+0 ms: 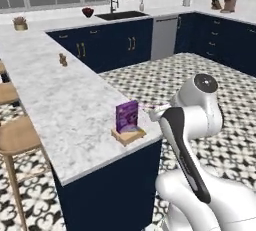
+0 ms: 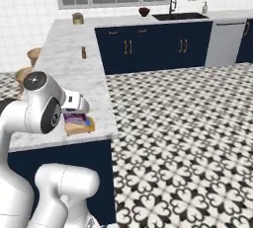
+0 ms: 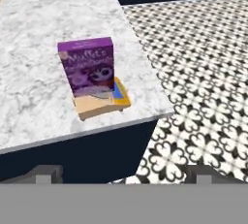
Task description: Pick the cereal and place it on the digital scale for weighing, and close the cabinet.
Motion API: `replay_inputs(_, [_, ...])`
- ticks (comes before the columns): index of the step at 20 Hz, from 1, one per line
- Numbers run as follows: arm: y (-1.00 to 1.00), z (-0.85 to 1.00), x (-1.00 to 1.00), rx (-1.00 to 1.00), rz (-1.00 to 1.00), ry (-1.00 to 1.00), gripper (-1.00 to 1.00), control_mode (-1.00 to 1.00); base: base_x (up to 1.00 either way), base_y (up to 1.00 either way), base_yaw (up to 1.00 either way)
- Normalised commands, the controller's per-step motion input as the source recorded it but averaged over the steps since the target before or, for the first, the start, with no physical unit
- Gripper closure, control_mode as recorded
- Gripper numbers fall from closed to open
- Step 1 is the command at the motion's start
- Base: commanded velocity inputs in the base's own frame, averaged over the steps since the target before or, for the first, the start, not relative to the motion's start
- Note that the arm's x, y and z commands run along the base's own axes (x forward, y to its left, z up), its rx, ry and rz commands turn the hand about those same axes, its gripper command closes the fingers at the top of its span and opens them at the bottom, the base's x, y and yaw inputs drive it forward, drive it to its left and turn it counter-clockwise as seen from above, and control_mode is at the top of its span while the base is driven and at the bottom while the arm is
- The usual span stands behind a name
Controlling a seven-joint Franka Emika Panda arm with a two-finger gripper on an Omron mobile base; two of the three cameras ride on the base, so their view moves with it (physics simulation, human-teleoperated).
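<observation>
A: Cereal (image 3: 87, 67) — one box, purple, standing upright on one digital scale (image 3: 102, 103), a tan slab near the corner of the white marble counter (image 1: 60, 100).

B: Gripper?

A: Two grey fingertips (image 3: 47, 174) low in the hand view, set wide apart, nothing between them. A short way from the box, looking down at it.

B: Arm pose?

A: Elbow raised beside the counter corner, forearm angled toward the scale.

B: Room?

A: Patterned black-and-white floor (image 2: 188, 138); navy base cabinets (image 2: 153, 47); one sink (image 1: 121, 14) under the window; three wooden stools (image 1: 15, 135) along the counter; one red bowl (image 1: 88, 11).
</observation>
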Motion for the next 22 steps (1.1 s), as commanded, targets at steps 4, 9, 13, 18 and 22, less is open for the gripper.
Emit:
replay_inputs(4, [0.00,0.00,0.00,0.00,0.00,0.00,-1.00,1.00,0.00,0.00,-1.00])
replay_inputs(9, [0.00,0.00,0.00,0.00,0.00,0.00,-1.00,1.00,0.00,0.00,-1.00])
replay_inputs(13, [0.00,0.00,0.00,0.00,0.00,0.00,-1.00,1.00,0.00,0.00,-1.00])
replay_inputs(18, [0.00,0.00,0.00,0.00,0.00,0.00,-1.00,1.00,0.00,0.00,-1.00])
replay_inputs(22, [0.00,0.00,0.00,0.00,0.00,0.00,-1.00,1.00,0.00,0.00,-1.00])
